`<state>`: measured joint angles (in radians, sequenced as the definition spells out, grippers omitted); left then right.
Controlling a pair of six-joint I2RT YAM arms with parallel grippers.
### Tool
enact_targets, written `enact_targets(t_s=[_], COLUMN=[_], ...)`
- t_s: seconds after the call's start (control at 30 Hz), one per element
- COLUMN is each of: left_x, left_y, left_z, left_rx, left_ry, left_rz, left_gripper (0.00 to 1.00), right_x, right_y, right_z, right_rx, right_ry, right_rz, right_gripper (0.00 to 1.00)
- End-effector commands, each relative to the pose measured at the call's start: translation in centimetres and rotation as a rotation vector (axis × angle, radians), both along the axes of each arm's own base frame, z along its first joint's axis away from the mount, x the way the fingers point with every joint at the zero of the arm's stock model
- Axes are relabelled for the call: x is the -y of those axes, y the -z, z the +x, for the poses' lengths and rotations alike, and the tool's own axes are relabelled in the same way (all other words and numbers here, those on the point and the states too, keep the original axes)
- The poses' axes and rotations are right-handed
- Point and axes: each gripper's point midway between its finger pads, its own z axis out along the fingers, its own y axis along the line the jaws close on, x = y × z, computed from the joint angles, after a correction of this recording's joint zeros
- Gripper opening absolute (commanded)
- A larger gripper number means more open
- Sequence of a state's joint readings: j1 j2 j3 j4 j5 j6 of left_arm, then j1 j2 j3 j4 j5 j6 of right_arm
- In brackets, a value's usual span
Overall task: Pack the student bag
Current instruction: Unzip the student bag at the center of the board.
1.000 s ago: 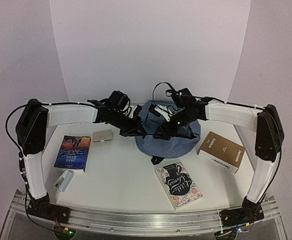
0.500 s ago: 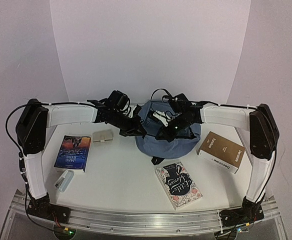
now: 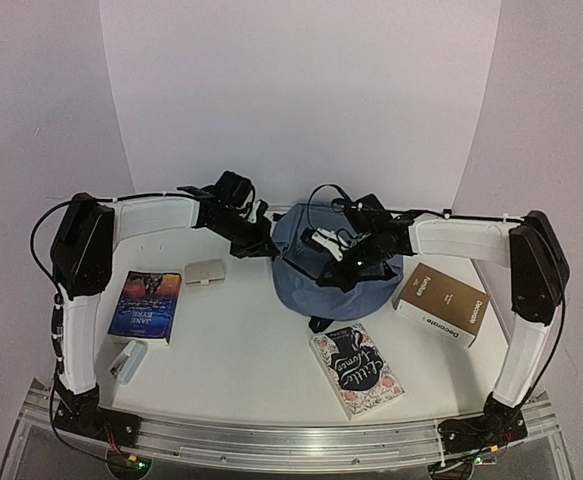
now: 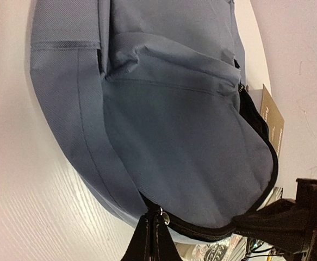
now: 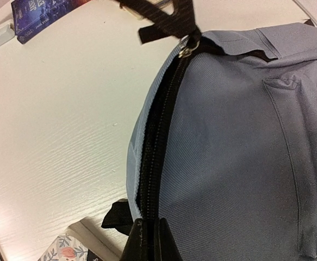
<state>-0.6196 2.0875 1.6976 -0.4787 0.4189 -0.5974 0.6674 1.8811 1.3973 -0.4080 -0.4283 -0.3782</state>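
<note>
Near left: dark blue paperback book [image 3: 146,305], small white device [image 3: 127,360], beige flat box [image 3: 205,272]. Left gripper [image 3: 268,248] is pinched on black zipper pull tab [image 5: 163,24]. Slate-blue fabric backpack [image 3: 356,290] sits centre-far, zip part open, inside unseen. Right gripper [image 5: 144,244] is clamped on its zipper edge. Floral-cover book [image 3: 356,368] lies near, brown cardboard box [image 3: 442,304] right. White wood-grain table [image 3: 241,340], white walls [image 3: 301,100].

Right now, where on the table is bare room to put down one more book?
The widest bare patch lies in front of the bag, between the blue book and the flowered book. Crowded: the bag's right side, close to the brown box.
</note>
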Motion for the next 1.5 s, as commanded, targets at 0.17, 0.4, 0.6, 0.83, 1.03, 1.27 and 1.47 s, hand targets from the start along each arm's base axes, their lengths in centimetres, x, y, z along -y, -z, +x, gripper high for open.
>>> enact_targets(t_s=[0.17, 0.4, 0.6, 0.83, 1.03, 1.27, 1.47], left_x=[-3.8, -6.2, -6.9, -7.7, -8.1, -9.7, -10.1], left_y=[-0.6, 2.2, 2.2, 2.1, 0.0, -2.8, -4.1], left_z=[7.8, 11.8, 15.1, 17.7, 17.6, 15.0, 10.2], left_rx=[0.103, 0.062, 0.092, 0.120, 0.128, 0.148, 0.140], left_ry=[-0.147, -0.233, -0.245, -0.248, -0.230, -0.241, -0.197], left_rz=[0.071, 0.070, 0.037, -0.017, -0.057, -0.054, -0.095], left_gripper=[0.00, 0.00, 0.00, 0.00, 0.12, 0.57, 0.71], right_x=[1.9, 0.7, -0.3, -1.4, -4.4, -7.6, -4.7], right_y=[0.0, -0.2, -0.2, -0.2, -0.2, -2.0, -3.2], right_z=[-2.4, -1.9, -1.7, -0.4, 4.3, 7.2, 6.2], right_rx=[-0.016, -0.055, -0.067, -0.078, -0.082, -0.155, -0.079], right_ry=[-0.018, -0.002, -0.004, 0.024, 0.134, 0.231, 0.229], right_rz=[-0.041, -0.004, 0.009, 0.026, 0.067, 0.184, 0.124], right_gripper=[0.00, 0.00, 0.00, 0.00, 0.00, 0.21, 0.64])
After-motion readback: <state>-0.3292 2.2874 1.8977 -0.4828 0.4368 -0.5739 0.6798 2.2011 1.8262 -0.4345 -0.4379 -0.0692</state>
